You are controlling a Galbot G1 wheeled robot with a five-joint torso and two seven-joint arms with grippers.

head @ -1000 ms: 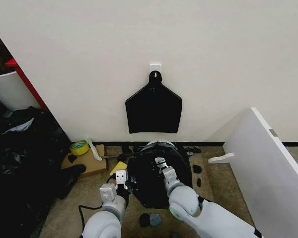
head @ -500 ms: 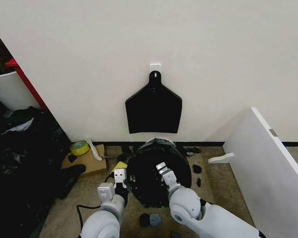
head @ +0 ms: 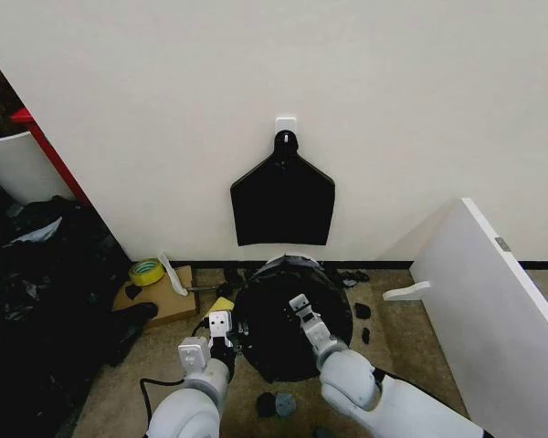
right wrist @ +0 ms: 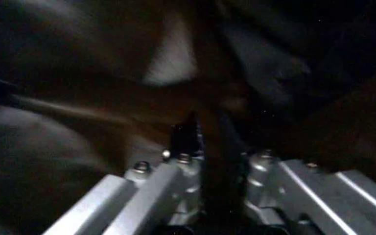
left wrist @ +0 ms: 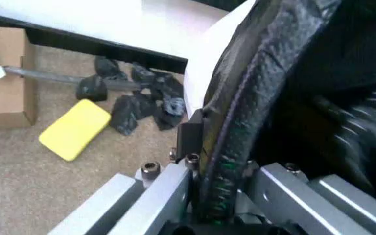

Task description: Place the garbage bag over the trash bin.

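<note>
The garbage bag [head: 288, 315] already lies over the mouth of the trash bin [left wrist: 204, 73], which stands on the floor against the wall, below a flat black bundle of bags [head: 282, 203] on a hook. The left gripper [head: 221, 327] is clamped on the bag's rolled edge at the bin's left rim. The right gripper [head: 301, 308] also seems closed on black film inside, but this view is dark. I judge the step is stretching the edge over the rim; next, it needs pulling down outside the wall.

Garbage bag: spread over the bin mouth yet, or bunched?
Spread. In the head view the garbage bag covers the trash bin mouth, white showing at the far rim. Left gripper pinches its edge; right gripper holds plastic inside.
</note>
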